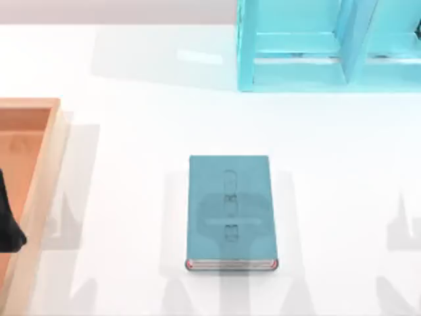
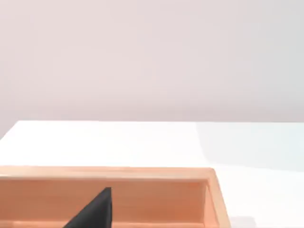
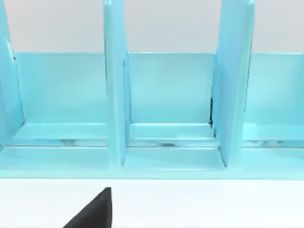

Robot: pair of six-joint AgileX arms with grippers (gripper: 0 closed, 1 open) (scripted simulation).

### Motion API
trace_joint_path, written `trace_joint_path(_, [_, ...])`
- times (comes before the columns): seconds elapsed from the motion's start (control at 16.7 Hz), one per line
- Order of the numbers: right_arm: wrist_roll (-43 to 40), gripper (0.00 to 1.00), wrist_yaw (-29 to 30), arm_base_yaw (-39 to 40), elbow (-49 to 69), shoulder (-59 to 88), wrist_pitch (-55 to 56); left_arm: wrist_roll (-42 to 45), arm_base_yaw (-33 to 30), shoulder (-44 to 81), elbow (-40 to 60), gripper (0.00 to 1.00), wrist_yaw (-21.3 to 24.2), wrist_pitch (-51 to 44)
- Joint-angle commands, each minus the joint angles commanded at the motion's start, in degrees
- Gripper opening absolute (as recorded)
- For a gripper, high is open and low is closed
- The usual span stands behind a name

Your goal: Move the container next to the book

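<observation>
Surveying from above, the white table (image 1: 131,131) was the largest item recorded and carried everything else.

The cyan shelf unit (image 1: 247,52) stood at the table's 1 o'clock, along the far edge. It was upright and had open compartments divided by vertical panels. The right wrist view faced those compartments squarely, with a strip of bare table in front of them.

The wooden tray (image 1: 41,191) lay at 9 o'clock, cut off by the left border of the top view. Its long rim ran from 12 towards 6 o'clock. It was well apart from both the shelf unit and the book.

The book (image 1: 229,207) lay flat and closed near the table's centre, slightly towards 6 o'clock. Its teal cover was up and showed faint embossed marks. The pale page edges with red trim faced 6 o'clock. Bare table surrounded it on every side, and nothing touched it.

A dark part of the left arm (image 1: 8,220) was noted over the tray at 9 o'clock. In the left wrist view a dark wedge of the left gripper (image 2: 95,213) sat above the tray's interior, inside its far wall. Whether this gripper was open or closed, and whether it held anything, could not be told.

The right gripper (image 3: 95,213) appeared as a similar dark wedge over bare table in front of the shelf unit. Its state likewise could not be told.
</observation>
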Motion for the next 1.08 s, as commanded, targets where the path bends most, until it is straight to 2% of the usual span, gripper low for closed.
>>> trace_joint_path(0.24, [-1.86,1.0,0.01,-0.08,1.44,1.67,-1.83,0.0,0.0,0.0,0.0,1.0,0.0,0.0])
trace_joint_path(0.42, [-9.18,1.0,-0.12,-0.23,6.65,7.67,-8.67,0.0,0.0,0.0,0.0,1.0,0.0,0.0])
trace_joint_path(0.66, [-26.72,1.0,-0.48,-0.55,17.02,20.44,-23.35,0.0,0.0,0.0,0.0,1.0,0.0,0.0])
trace_joint_path(1.08, [-65.12,1.0,-0.8,-2.02,36.57,47.04,-54.14,0.0,0.0,0.0,0.0,1.0,0.0,0.0])
